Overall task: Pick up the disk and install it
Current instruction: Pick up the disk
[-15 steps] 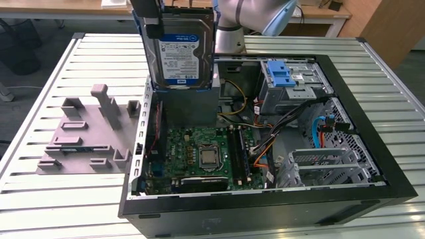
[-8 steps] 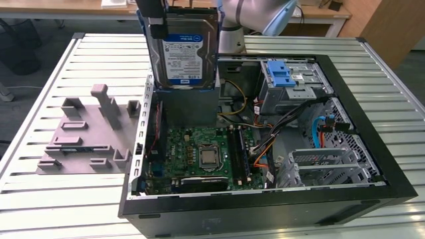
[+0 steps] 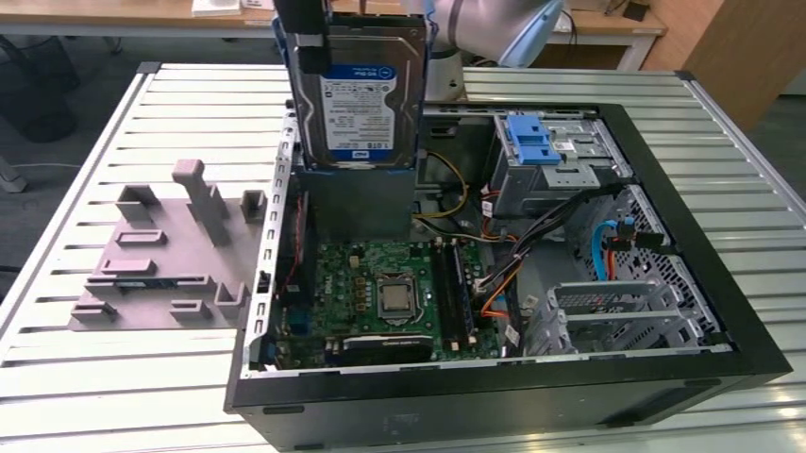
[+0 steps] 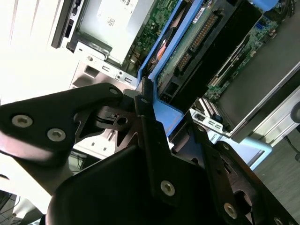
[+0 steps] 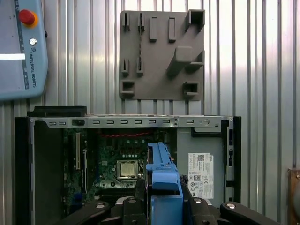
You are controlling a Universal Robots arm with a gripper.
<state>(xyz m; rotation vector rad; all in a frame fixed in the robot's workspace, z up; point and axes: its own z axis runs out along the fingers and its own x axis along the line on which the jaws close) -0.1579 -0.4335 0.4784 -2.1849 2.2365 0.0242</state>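
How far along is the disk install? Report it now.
Done: the disk is picked up. In hand: the pincer grips it by its blue end, upright over the open computer case. Left: it is not yet seated in the drive bay.

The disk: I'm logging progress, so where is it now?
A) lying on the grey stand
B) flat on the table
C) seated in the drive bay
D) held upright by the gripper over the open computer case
D: the gripper grips the disk by its blue handle, upright above the computer case.
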